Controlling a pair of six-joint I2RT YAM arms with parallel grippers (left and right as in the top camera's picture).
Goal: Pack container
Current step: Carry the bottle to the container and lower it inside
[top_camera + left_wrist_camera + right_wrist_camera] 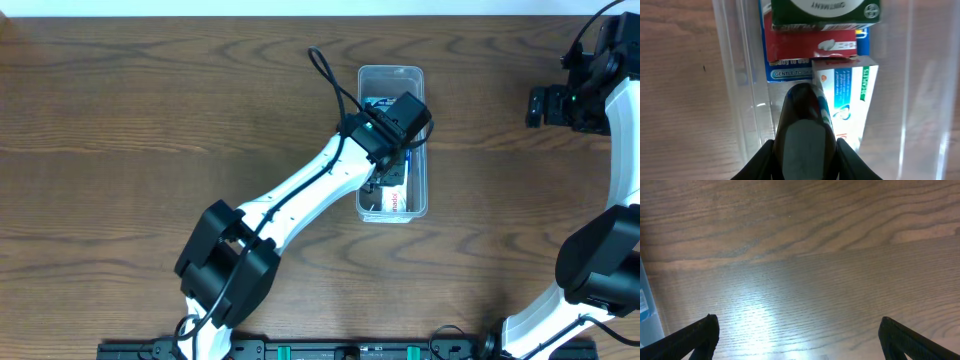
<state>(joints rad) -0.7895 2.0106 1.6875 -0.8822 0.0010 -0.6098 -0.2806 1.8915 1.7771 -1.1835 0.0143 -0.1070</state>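
Running lengthwise near to far, container [392, 70]

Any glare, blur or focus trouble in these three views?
Overhead: evenly lit and sharp, though the left arm hides part of the container. Left wrist: the left tool near the lens is soft, print on the boxes beyond it readable. Right wrist: a bright glare patch on the table.
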